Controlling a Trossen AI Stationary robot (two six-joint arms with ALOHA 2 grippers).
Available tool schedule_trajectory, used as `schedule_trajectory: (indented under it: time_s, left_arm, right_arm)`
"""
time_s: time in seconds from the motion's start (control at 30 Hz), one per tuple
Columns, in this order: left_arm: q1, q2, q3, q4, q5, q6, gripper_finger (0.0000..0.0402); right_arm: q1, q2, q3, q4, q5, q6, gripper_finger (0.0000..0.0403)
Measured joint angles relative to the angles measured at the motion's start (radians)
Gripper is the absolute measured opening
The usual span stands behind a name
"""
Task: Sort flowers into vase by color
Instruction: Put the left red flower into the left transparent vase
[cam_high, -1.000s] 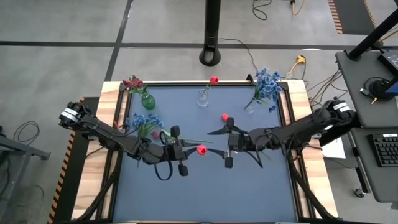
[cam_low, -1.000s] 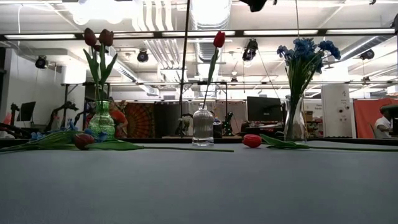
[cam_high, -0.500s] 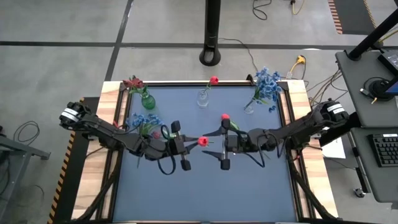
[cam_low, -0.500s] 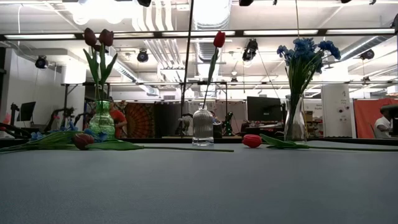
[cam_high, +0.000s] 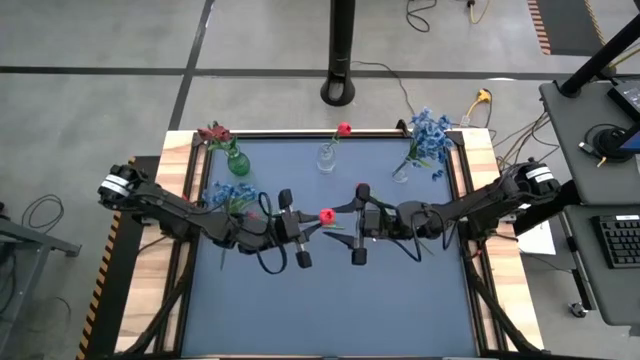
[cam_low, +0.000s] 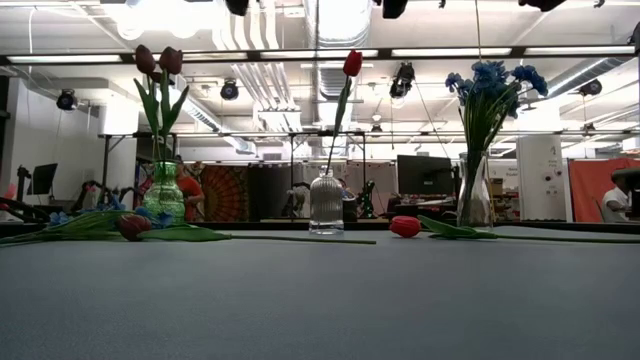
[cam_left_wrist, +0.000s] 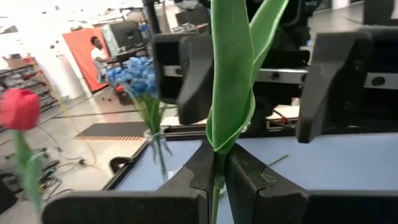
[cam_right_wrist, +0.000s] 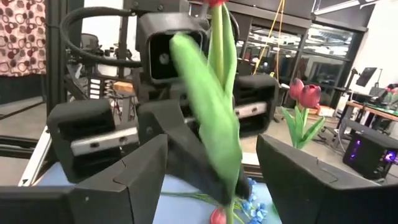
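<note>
A: Above mid-table, the left gripper (cam_high: 303, 229) is clamped on a red tulip's (cam_high: 326, 215) stem, and the right gripper (cam_high: 355, 229) faces it with fingers spread around the leaves, holding nothing.

B: Progress?

A: Roughly halfway: all three vases hold flowers. Another red tulip (cam_low: 405, 227), a maroon bloom (cam_low: 132, 227) and blue blossoms (cam_high: 232, 192) remain on the table

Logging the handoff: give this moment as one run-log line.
left end effector: shut on red tulip stem | right end effector: open around it | stage: mid-table handoff
</note>
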Motion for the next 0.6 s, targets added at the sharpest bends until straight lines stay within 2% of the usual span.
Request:
schedule_trajectory:
  time_s: [0.07,0.2,0.33,0.6]
  left_arm:
    - [0.006,0.030,0.001,0.041,0.026,0.020,0.0010]
    - [0.005,0.057,0.012,0.039,-0.019,0.061,0.0010]
    - [0.005,0.057,0.016,0.043,-0.021,0.062,0.0010]
    - [0.005,0.058,0.019,0.039,-0.023,0.062,0.0010]
  right_arm:
    - [0.000,0.000,0.000,-0.001,0.000,0.000,0.0235]
    - [0.000,0.000,0.000,-0.008,0.000,-0.003,0.0230]
    - [0.000,0.000,0.000,-0.010,0.000,-0.002,0.0217]
    - [0.000,0.000,0.000,-0.016,0.001,-0.003,0.0137]
